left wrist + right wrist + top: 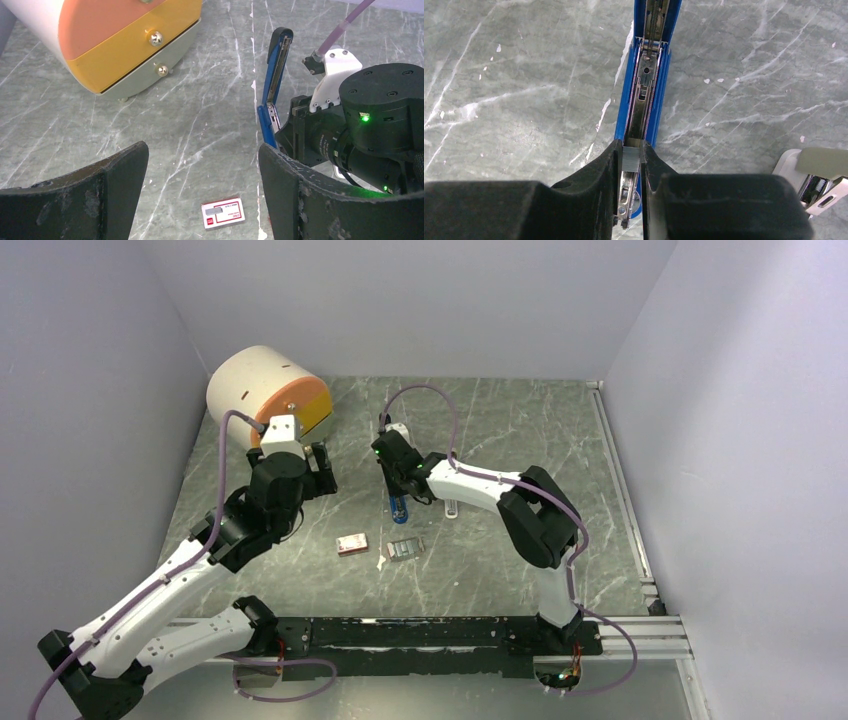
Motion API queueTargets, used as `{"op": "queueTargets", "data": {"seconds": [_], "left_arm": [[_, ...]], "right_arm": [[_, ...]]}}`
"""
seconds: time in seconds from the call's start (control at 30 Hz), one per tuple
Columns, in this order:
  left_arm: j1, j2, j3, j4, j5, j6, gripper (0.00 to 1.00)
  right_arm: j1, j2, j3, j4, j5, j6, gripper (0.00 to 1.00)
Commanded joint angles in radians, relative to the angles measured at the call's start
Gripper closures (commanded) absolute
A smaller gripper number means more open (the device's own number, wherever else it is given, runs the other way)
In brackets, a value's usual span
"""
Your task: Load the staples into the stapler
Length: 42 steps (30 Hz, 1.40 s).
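The blue stapler (pixel 660 75) lies hinged open on the marble table, its metal channel (pixel 641 100) facing up. My right gripper (pixel 632 150) is shut on a short grey strip of staples (pixel 632 158), held right over the near end of that channel. From above, the right gripper (pixel 400 488) points down at the stapler (pixel 399 506). My left gripper (pixel 202 150) hangs open and holds nothing, above the pink-red and white staple box (pixel 223 213), with the stapler (pixel 276 70) just to its right. A silvery block of more staples (pixel 403 549) rests beside the box (pixel 351 543).
A white drum-shaped drawer unit (pixel 268 390) with orange and yellow fronts (pixel 125 45) stands at the back left. A second, pale stapler lies just right of the blue one. Grey walls close in the table on three sides.
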Motion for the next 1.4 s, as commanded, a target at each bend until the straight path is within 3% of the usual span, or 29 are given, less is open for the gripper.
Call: {"op": "queueTargets", "data": {"seconds": [0.0,0.97,1.23,1.37], "left_arm": [[0.006,0.001,0.001,0.0,-0.022,0.009,0.14],[0.005,0.0,0.001,0.0,-0.018,0.005,0.14],[0.005,-0.025,-0.008,0.008,-0.002,-0.006,0.14],[0.005,-0.029,-0.006,0.013,0.007,-0.002,0.15]], "right_arm": [[0.002,0.035,0.016,-0.009,0.01,-0.014,0.79],[0.0,-0.064,0.031,-0.045,-0.04,-0.007,0.62],[0.006,-0.22,-0.086,-0.125,-0.127,-0.011,0.6],[0.052,-0.286,-0.173,-0.193,-0.112,0.012,0.49]]}}
